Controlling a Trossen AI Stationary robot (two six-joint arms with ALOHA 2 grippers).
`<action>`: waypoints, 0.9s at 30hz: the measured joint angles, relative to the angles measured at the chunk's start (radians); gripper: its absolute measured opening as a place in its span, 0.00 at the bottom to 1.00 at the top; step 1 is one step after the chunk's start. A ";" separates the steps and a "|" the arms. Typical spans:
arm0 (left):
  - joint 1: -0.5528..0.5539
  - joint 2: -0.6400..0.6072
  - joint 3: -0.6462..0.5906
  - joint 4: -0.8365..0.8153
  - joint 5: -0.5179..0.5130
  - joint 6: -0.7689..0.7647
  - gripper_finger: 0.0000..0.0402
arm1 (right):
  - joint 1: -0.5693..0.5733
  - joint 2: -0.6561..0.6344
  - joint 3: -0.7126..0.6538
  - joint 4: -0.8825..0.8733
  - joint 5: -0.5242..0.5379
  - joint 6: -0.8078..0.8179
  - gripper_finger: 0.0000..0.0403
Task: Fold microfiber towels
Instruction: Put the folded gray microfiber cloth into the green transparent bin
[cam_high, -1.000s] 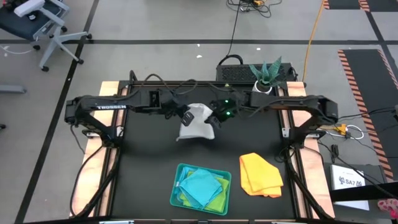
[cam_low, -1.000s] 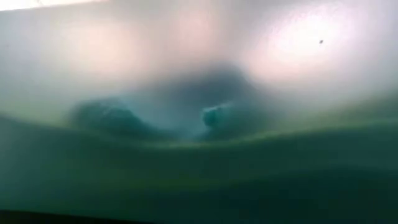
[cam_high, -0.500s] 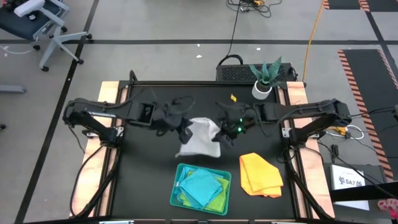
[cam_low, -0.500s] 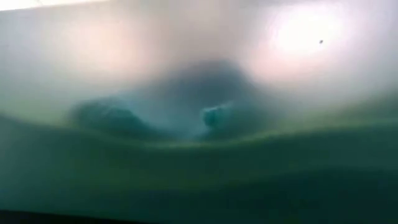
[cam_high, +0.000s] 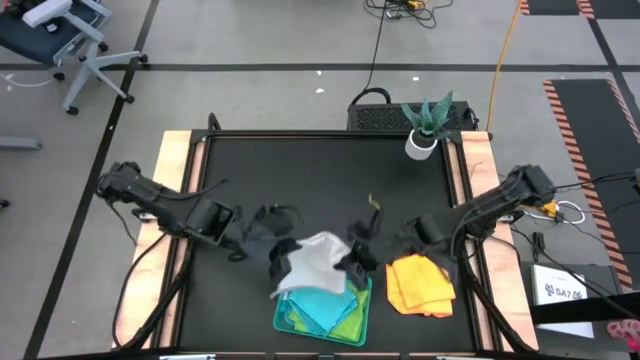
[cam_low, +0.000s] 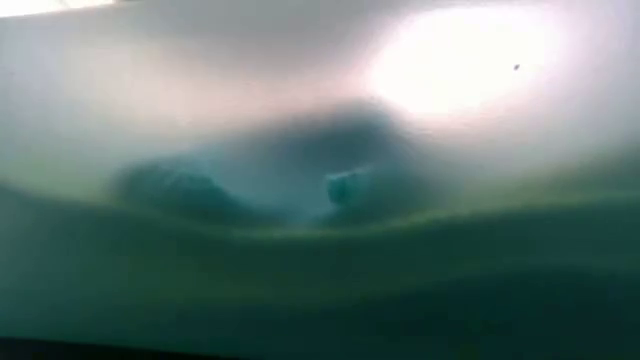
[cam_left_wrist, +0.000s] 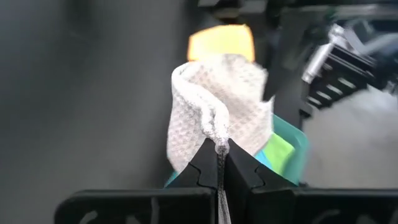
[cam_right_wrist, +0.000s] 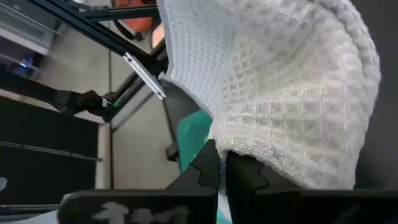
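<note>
Both claws, left claw (cam_high: 278, 256) and right claw (cam_high: 352, 262), pinch the grey-white towel (cam_high: 315, 258) over the tray (cam_high: 361, 318) at 6 o'clock; yellow-orange towel (cam_high: 420, 281) looks left to fold.

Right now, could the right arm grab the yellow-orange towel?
Probably not yet: the right end effector is shut on the pale grey-white waffle towel, though the yellow-orange microfiber towel lies uncovered right beside it.

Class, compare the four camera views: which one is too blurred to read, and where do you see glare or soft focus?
Low view: a greenish blur throughout, with a bright glare patch upper right; nothing identifiable. High view: evenly lit and sharp. Left wrist view: grey-white towel crisp, background soft. Right wrist view: weave sharp, room behind blurred.
</note>
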 joint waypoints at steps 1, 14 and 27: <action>-0.020 0.000 0.000 0.000 0.000 -0.007 0.01 | 0.016 0.023 0.000 0.038 0.015 0.008 0.00; -0.151 0.129 0.001 0.033 -0.018 -0.160 0.01 | 0.149 0.131 0.000 0.113 0.056 0.230 0.00; -0.137 0.199 0.001 0.167 0.046 -0.092 0.01 | 0.271 0.149 -0.001 0.076 0.199 0.442 0.00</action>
